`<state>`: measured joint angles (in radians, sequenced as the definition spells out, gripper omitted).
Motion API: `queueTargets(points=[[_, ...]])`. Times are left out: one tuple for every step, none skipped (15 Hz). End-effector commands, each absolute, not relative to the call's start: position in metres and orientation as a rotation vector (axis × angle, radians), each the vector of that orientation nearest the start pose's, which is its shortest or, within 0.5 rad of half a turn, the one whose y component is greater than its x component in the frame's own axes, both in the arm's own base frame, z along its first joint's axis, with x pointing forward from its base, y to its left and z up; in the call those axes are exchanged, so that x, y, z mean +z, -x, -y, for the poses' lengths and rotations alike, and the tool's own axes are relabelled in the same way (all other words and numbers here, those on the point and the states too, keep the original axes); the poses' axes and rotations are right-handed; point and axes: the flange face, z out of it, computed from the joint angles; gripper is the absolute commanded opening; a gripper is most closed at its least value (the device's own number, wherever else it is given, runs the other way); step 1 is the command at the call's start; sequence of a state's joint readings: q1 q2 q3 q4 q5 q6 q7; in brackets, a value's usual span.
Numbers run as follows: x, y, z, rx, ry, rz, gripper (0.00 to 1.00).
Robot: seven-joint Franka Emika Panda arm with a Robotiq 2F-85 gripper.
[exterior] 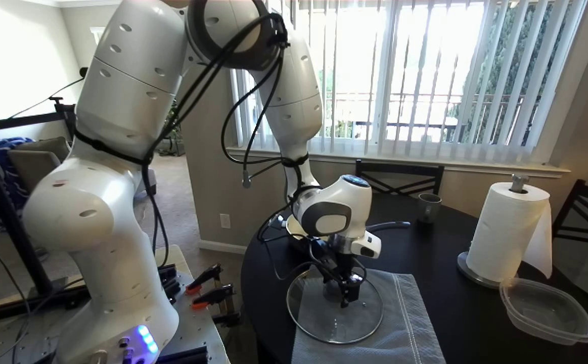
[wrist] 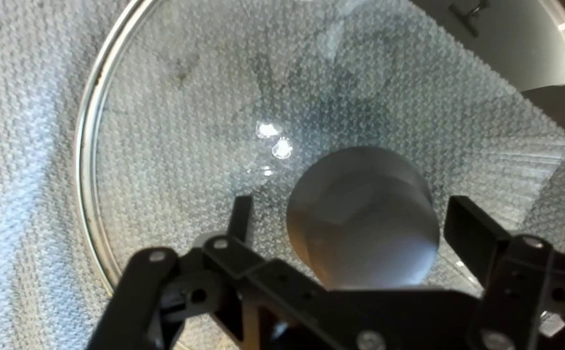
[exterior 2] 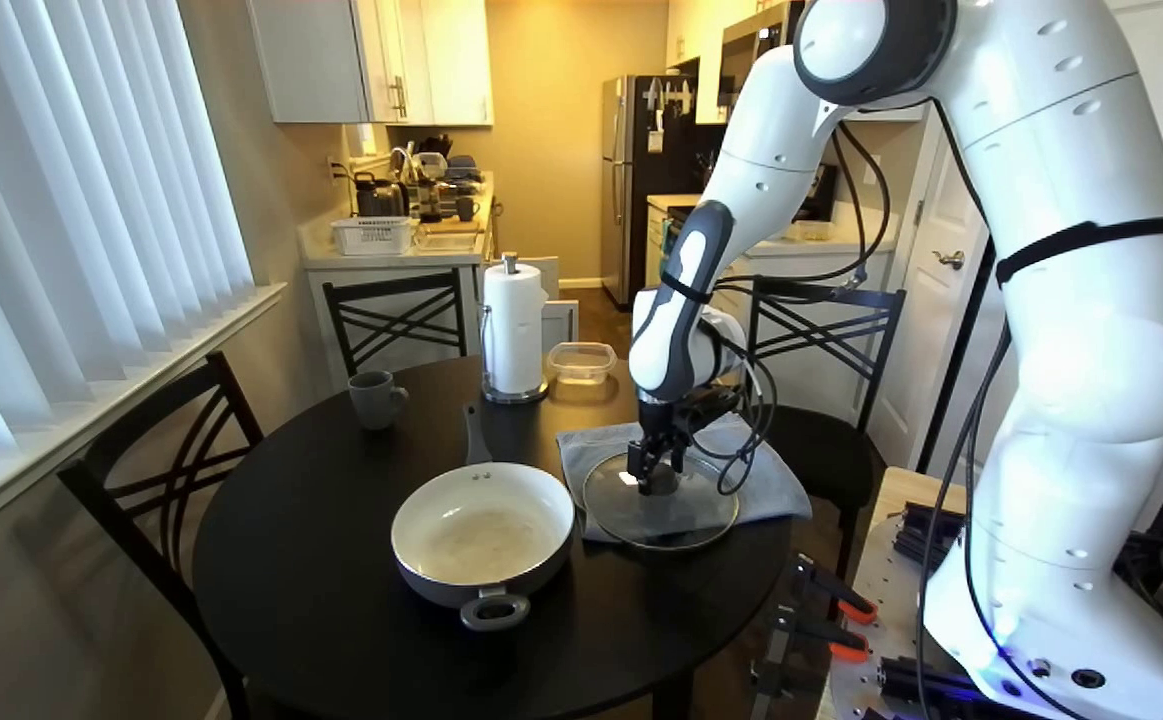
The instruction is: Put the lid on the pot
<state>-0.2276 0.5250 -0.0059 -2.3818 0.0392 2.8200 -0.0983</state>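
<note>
The lid is a clear glass disc with a metal rim and a dark knob [wrist: 360, 233]. It lies flat on a grey cloth in both exterior views [exterior: 324, 326] [exterior 2: 616, 515] and fills most of the wrist view [wrist: 190, 121]. My gripper [wrist: 350, 209] is open, with one finger on each side of the knob; a gap shows on both sides, wider on the left. In both exterior views the gripper [exterior: 347, 298] [exterior 2: 658, 475] points down at the lid's centre. The pot [exterior 2: 481, 545] is cream inside, uncovered, beside the lid; in an exterior view the arm mostly hides it [exterior: 294, 227].
The grey cloth [exterior: 415, 323] lies under the lid on the round black table [exterior 2: 321, 560]. The pot's long handle [exterior 2: 476, 437] points away from its loop handle [exterior 2: 494, 610]. A paper towel roll [exterior: 506, 232], a clear plastic container [exterior: 546, 313] and a grey mug [exterior: 428, 207] also stand there.
</note>
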Motion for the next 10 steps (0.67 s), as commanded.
queueTargets(points=[[0.096, -0.459, 0.096, 0.158, 3.116, -0.278, 1.0], [0.095, -0.458, 0.091, 0.153, 3.12, -0.271, 1.0], [0.096, -0.459, 0.087, 0.149, 3.122, -0.265, 1.0], [0.096, -0.459, 0.084, 0.149, 3.125, -0.266, 1.0], [0.096, -0.458, 0.08, 0.149, 3.129, -0.273, 1.0], [0.094, -0.458, 0.078, 0.147, 3.133, -0.277, 1.0], [0.095, -0.457, 0.075, 0.143, 3.135, -0.286, 1.0], [0.095, -0.457, 0.073, 0.135, 3.139, -0.293, 1.0], [0.095, -0.456, 0.071, 0.123, 3.139, -0.305, 1.0], [0.096, -0.454, 0.069, 0.111, 3.14, -0.315, 1.0]])
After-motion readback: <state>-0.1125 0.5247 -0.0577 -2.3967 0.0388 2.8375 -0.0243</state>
